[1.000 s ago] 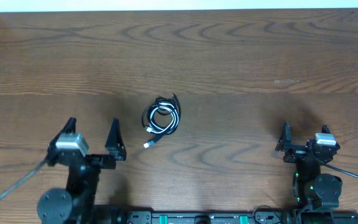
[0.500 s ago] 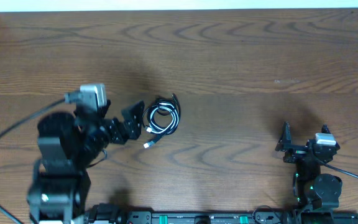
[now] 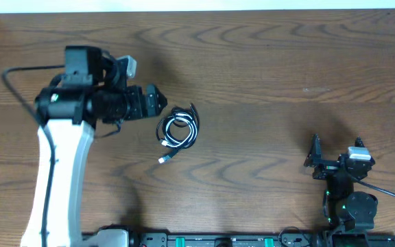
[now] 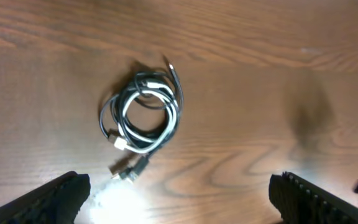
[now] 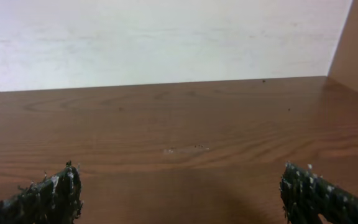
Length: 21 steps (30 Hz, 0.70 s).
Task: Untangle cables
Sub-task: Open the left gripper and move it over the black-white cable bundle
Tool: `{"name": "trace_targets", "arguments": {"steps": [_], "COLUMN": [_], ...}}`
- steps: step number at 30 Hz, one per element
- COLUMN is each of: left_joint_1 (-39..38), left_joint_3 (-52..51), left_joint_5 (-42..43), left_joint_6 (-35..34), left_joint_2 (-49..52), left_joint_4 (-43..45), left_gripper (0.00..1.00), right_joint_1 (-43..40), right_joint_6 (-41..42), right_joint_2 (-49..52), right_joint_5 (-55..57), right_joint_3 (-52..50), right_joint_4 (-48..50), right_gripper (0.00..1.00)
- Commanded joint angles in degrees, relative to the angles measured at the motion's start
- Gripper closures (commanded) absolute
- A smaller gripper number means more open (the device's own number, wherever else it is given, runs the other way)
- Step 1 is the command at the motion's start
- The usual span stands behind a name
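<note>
— Start at the left. How does that arm stand?

— The left arm [image 3: 57, 171] rises from the near edge of the table [image 3: 273, 62], bends at the elbow, and its wrist turns to point right. The left gripper [image 3: 158, 101] hangs above the wood with its jaws spread wide and nothing between them.

— And the cables?

— They lie flat on the table just ahead of those jaws and a little to the near side, not touching them. The black cable [image 3: 186, 118] and the white cable [image 3: 172, 134] are wound together in one small coil. In the left wrist view the coil sits between the two fingers, closer to the left one. A white plug [image 4: 120, 144] lies at the coil's lower edge, and a dark plug [image 4: 137, 168] trails just below it.

— The right side?

— The right arm [image 3: 348, 206] is folded low over its base at the near edge. The right gripper [image 3: 336, 148] points toward the far side, jaws wide apart and holding nothing. Wood grain stretches ahead of them to a pale wall [image 5: 166, 37]. The coil is well off to their left.
</note>
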Motion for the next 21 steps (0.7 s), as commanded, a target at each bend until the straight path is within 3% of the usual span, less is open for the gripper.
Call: {"name": "trace_targets", "arguments": {"steps": [1, 2, 4, 12, 16, 21], "left_joint_1": [-0.1, -0.1, -0.1, -0.2, -1.5, -4.5], "left_joint_3": [1.0, 1.0, 0.9, 0.7, 0.6, -0.8], "left_joint_5": [0.7, 0.8, 0.7, 0.3, -0.1, -10.1], "left_joint_6": [1.4, 1.4, 1.4, 0.2, 0.1, -3.1], "left_joint_2": [4.8, 6.3, 8.4, 16.8, 20.8, 24.0], "left_joint_4": [3.7, 5.0, 6.6, 10.2, 4.4, 3.2], "left_gripper": [0.3, 0.64, 0.9, 0.92, 0.92, 0.92], "right_joint_1": [0.5, 0.5, 0.5, 0.5, 0.5, 0.5], "right_joint_6": [0.8, 0.8, 0.8, 0.8, 0.8, 0.8], "right_joint_2": [-0.3, -0.3, -0.3, -0.3, -0.3, -0.3], "right_joint_5": [-0.1, -0.1, -0.1, -0.1, -0.1, -0.1], "right_joint_3": [-0.1, -0.1, -0.1, -0.1, -0.1, -0.1], "right_joint_4": [-0.2, -0.2, -0.2, -0.2, -0.2, -0.2], "right_gripper": [0.01, 0.01, 0.01, 0.01, 0.01, 0.01]}}
